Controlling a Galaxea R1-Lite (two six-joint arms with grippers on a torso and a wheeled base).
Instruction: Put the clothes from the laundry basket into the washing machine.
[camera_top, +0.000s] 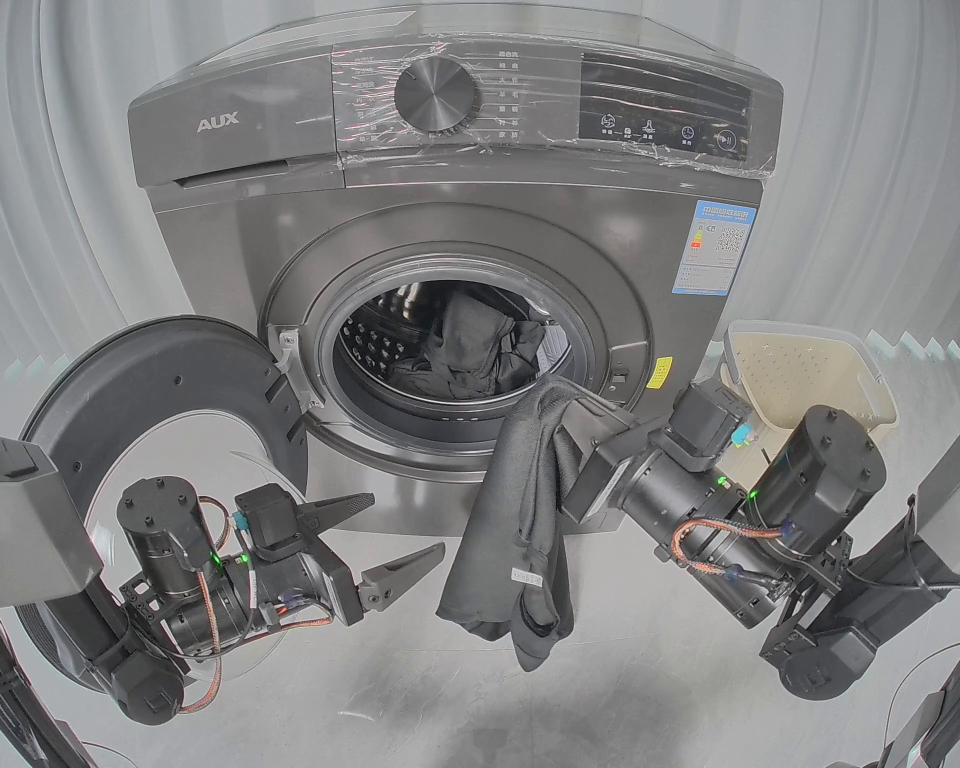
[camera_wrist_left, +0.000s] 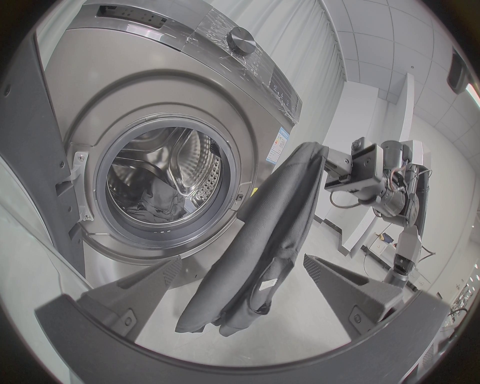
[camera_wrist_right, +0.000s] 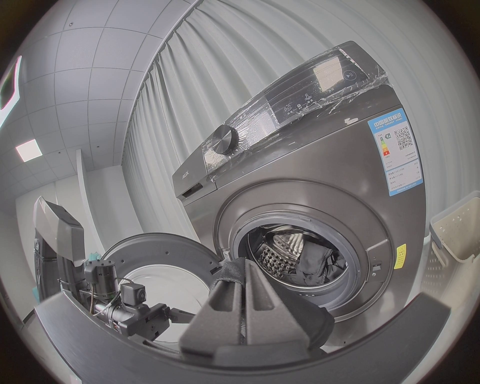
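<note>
While the right gripper (camera_top: 585, 425) is clamped shut on the upper edge of a dark grey garment (camera_top: 515, 520), the cloth hangs straight down outside the washing machine (camera_top: 240, 240), just in front of the lower right rim of the drum opening (camera_top: 330, 330) and clear of the floor. More dark clothes (camera_top: 470, 345) lie piled inside the drum. The round door (camera_top: 150, 385) stands swung wide to the robot's left, and the left gripper (camera_top: 405, 525) sits low in front of it, jaws spread apart with nothing between them, near the hanging garment but not touching it. A cream laundry basket (camera_top: 800, 365) stands on the floor at the machine's right side, partly hidden behind the right arm. Clear plastic film (camera_top: 560, 150) covers the control panel around the dial (camera_top: 435, 93), and a pale curtain (camera_top: 60, 180) hangs behind the machine.
</note>
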